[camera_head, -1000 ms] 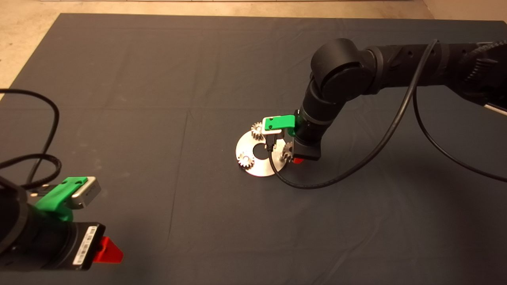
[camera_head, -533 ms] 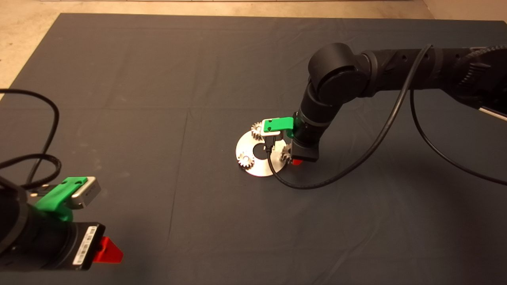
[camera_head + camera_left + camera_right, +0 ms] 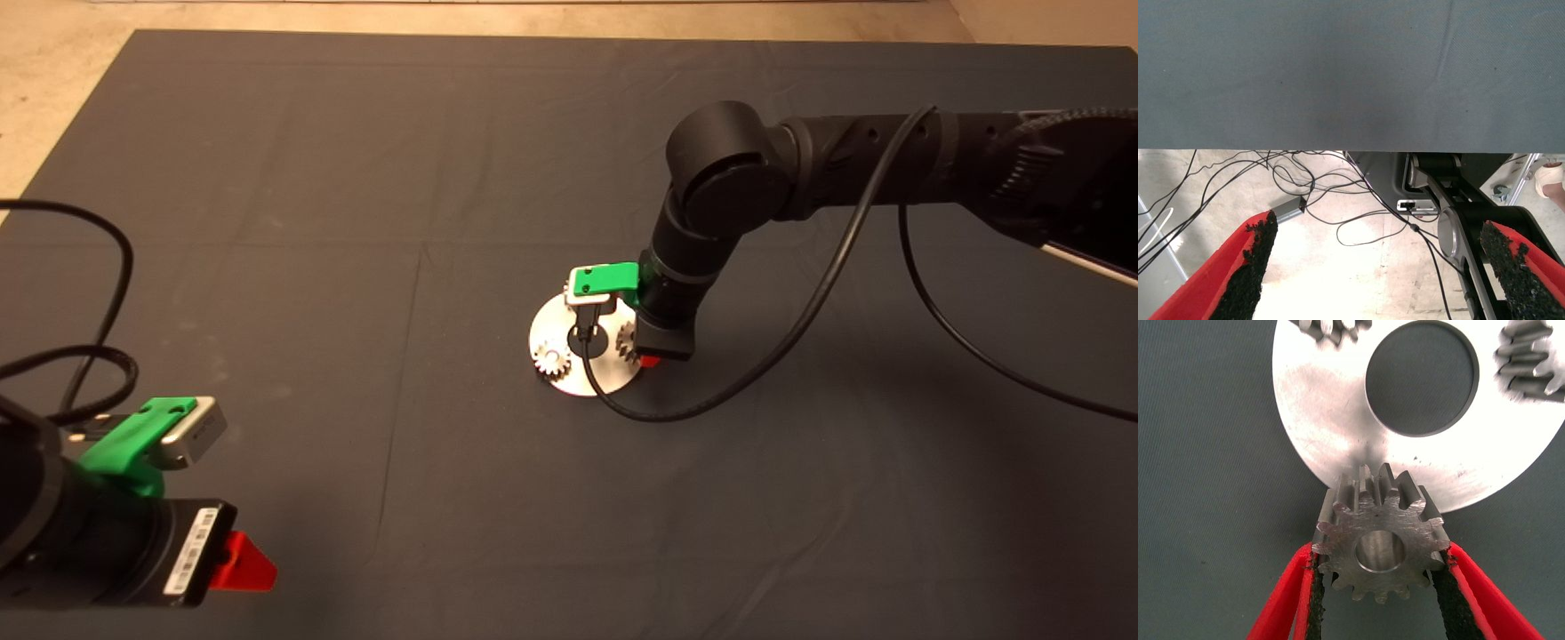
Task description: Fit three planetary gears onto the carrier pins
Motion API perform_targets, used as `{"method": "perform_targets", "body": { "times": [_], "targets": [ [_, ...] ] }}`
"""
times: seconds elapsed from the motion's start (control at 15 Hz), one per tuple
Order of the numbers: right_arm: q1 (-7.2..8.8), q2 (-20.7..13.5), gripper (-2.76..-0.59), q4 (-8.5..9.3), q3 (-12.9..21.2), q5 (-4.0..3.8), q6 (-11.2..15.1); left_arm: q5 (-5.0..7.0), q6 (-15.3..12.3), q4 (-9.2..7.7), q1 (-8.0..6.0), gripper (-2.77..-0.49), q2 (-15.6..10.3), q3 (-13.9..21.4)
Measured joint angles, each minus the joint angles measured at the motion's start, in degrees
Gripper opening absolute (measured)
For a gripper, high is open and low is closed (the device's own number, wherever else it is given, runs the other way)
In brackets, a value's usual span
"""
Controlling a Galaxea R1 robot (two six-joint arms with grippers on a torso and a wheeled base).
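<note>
The shiny round disc [image 3: 569, 378] with a large centre hole lies mid-mat. One planetary gear [image 3: 551, 360] sits on its near-left part. Another at its far side is mostly hidden behind the right wrist's green mount. My right gripper [image 3: 642, 353] is shut on the third gear [image 3: 626, 340] at the disc's right edge. In the right wrist view the fingers [image 3: 1457, 587] clamp this gear [image 3: 1378, 550] from both sides over the disc's rim [image 3: 1331, 420], with the two other gears [image 3: 1331, 328] [image 3: 1531, 363] beyond. No bare carrier pins show. My left gripper [image 3: 240, 564] is parked at the lower left, open [image 3: 1378, 267].
A black cable [image 3: 676, 413] from the right wrist loops over the mat beside the disc. Bare floor lies past the mat's far-left corner [image 3: 62, 53]. The left wrist view shows floor cables [image 3: 1305, 193], a machine base and a person's foot [image 3: 1548, 180].
My right arm has moved to the left with the gear, bringing it from just off the disc's right edge to over its rim. The left arm has not moved.
</note>
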Motion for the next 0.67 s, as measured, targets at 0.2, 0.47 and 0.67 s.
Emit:
{"method": "perform_targets", "body": {
  "times": [0.2,0.47,0.67],
  "targets": [
    [0.0,0.26,-2.35,-0.63,-0.73,0.0,-0.11,0.0,0.0,-0.02,0.0,-1.08,0.0,0.02],
    [-0.01,0.26,-2.35,-1.64,-1.23,0.0,-0.11,0.0,0.0,0.0,0.0,-1.08,0.0,0.02],
    [-0.17,0.23,-2.35,-2.04,-1.34,0.0,-0.14,0.0,0.0,0.0,0.0,-1.08,0.0,0.02]
  ]
}}
